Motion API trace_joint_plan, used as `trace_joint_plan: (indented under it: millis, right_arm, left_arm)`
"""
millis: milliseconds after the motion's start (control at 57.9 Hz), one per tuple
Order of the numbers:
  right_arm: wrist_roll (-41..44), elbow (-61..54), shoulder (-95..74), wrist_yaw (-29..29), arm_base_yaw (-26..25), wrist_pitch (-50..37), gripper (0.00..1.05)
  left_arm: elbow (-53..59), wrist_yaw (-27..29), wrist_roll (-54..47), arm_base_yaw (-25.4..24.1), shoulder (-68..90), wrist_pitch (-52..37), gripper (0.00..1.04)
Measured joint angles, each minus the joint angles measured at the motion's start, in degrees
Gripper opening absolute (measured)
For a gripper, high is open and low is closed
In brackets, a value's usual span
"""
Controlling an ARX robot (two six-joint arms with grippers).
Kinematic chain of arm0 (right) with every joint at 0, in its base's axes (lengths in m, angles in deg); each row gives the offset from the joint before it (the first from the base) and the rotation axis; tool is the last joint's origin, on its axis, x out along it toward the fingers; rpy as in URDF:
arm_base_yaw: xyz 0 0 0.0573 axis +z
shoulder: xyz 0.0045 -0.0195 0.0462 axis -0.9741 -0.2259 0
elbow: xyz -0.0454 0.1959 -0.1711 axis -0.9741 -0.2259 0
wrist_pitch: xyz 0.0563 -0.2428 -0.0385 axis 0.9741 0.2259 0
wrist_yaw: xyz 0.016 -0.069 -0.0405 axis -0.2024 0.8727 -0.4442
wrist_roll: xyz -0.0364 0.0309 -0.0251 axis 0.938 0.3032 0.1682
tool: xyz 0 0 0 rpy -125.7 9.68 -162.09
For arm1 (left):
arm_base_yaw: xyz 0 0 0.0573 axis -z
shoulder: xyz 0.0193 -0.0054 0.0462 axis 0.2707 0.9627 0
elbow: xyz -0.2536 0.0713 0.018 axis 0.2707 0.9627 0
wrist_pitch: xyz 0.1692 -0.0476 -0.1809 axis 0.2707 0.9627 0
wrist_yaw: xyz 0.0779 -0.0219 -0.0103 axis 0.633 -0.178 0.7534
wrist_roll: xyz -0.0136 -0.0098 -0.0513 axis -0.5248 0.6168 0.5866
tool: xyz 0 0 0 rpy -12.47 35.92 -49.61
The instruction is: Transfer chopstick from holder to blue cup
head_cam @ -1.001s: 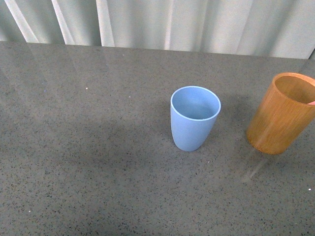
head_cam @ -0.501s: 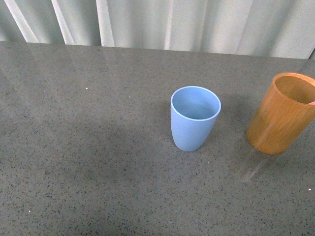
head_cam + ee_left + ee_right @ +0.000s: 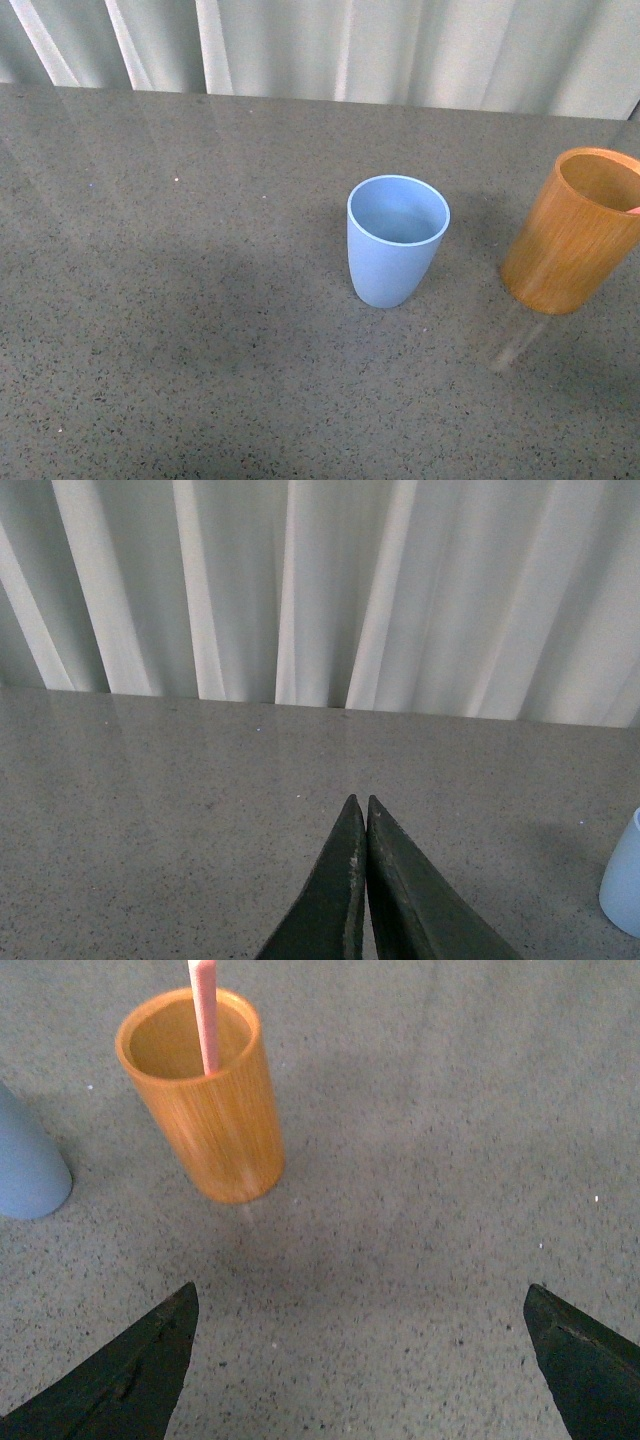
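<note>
The light blue cup (image 3: 397,240) stands upright and empty at mid table. The orange-brown wooden holder (image 3: 572,230) stands at the right edge of the front view, with a tip of the pink chopstick (image 3: 634,210) at its rim. In the right wrist view the holder (image 3: 205,1095) holds the pink chopstick (image 3: 204,1015), which leans out of its top. My right gripper (image 3: 362,1300) is open wide and empty, a short way from the holder. My left gripper (image 3: 359,802) is shut and empty over bare table; the blue cup (image 3: 625,878) shows at the edge of the left wrist view.
A grey speckled stone table (image 3: 180,320) carries both cups. White pleated curtains (image 3: 350,45) hang behind its far edge. The blue cup's side (image 3: 25,1165) shows beside the holder in the right wrist view. Neither arm shows in the front view.
</note>
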Motion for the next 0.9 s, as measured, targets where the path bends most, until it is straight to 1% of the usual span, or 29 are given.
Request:
trace_joint_plan:
  millis: [69, 173, 190, 224, 363, 449, 501, 570, 587, 673, 760, 794, 829, 863, 898]
  right_arm:
    - [3.5, -0.6, -4.8, -3.4, -3.4, -7.7, 0.95]
    - [6.5, -0.9, -13.9, -7.0, -5.2, -19.3, 0.95]
    - [6.7, -0.9, -15.0, -7.4, -5.2, -20.5, 0.95]
    - [7.8, -0.9, -19.7, -8.9, -5.2, -25.7, 0.95]
    - [10.1, 0.4, -35.2, -11.7, -3.9, -40.5, 0.95]
    - [10.6, 2.9, -43.7, -12.5, -2.6, -47.2, 0.95]
    - [10.8, 4.3, -47.1, -12.9, -1.8, -49.3, 0.95]
    - [11.1, 6.8, -52.4, -13.2, -0.3, -52.3, 0.95]
    - [11.1, 7.1, -52.9, -13.3, -0.1, -52.6, 0.95]
    - [11.5, 8.9, -57.4, -13.5, 1.2, -55.3, 0.95]
    - [12.1, 9.7, -60.3, -13.8, 2.3, -57.1, 0.95]
    - [12.3, 9.8, -61.0, -13.8, 2.6, -57.6, 0.93]
    - [12.4, 10.0, -61.7, -13.9, 3.0, -58.0, 0.88]
    - [12.7, 10.2, -62.7, -14.0, 3.6, -58.9, 0.79]
    - [12.9, 10.4, -63.3, -14.0, 4.0, -59.6, 0.72]
  left_arm:
    - [0.0, 0.0, 0.0, 0.0, 0.0, 0.0, 0.04]
    - [0.0, 0.0, 0.0, 0.0, 0.0, 0.0, 0.04]
    - [0.0, 0.0, 0.0, 0.0, 0.0, 0.0, 0.04]
    - [0.0, 0.0, 0.0, 0.0, 0.0, 0.0, 0.04]
    - [0.0, 0.0, 0.0, 0.0, 0.0, 0.0, 0.04]
    - [0.0, 0.0, 0.0, 0.0, 0.0, 0.0, 0.04]
    - [0.0, 0.0, 0.0, 0.0, 0.0, 0.0, 0.05]
    - [0.0, 0.0, 0.0, 0.0, 0.0, 0.0, 0.19]
    - [0.0, 0.0, 0.0, 0.0, 0.0, 0.0, 0.21]
    - [0.0, 0.0, 0.0, 0.0, 0.0, 0.0, 0.39]
    - [0.0, 0.0, 0.0, 0.0, 0.0, 0.0, 0.51]
    - [0.0, 0.0, 0.0, 0.0, 0.0, 0.0, 0.59]
    - [0.0, 0.0, 0.0, 0.0, 0.0, 0.0, 0.64]
    - [0.0, 0.0, 0.0, 0.0, 0.0, 0.0, 0.71]
    - [0.0, 0.0, 0.0, 0.0, 0.0, 0.0, 0.80]
